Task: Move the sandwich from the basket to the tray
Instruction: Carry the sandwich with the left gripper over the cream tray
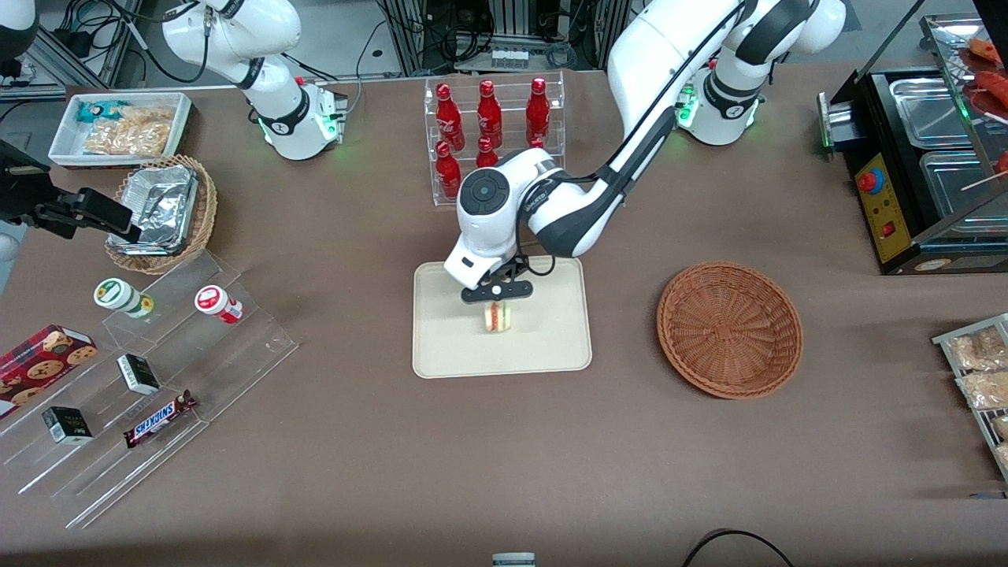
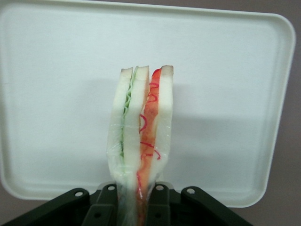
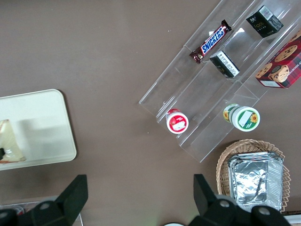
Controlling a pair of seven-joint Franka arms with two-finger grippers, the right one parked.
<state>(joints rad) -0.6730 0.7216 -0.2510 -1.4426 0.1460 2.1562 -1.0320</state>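
Note:
The wrapped sandwich (image 1: pixel 497 317) hangs just over the middle of the beige tray (image 1: pixel 449 346), pinched at its top by my left gripper (image 1: pixel 496 299). In the left wrist view the sandwich (image 2: pixel 141 127) shows white bread with green and red filling, its wrapped end squeezed between the black fingers (image 2: pixel 101 209), and the tray (image 2: pixel 225 103) fills the background. The gripper (image 2: pixel 134 207) is shut on the sandwich. The reddish-brown wicker basket (image 1: pixel 730 327) sits empty beside the tray, toward the working arm's end of the table. The right wrist view catches a corner of the tray (image 3: pixel 42 127) with the sandwich (image 3: pixel 9 148) over it.
A clear rack of red bottles (image 1: pixel 492 130) stands farther from the front camera than the tray. Stepped acrylic shelves with snacks (image 1: pixel 150 378), a foil-filled tan basket (image 1: pixel 161 209) and a white bin (image 1: pixel 122 126) lie toward the parked arm's end. A black food warmer (image 1: pixel 921 157) stands at the working arm's end.

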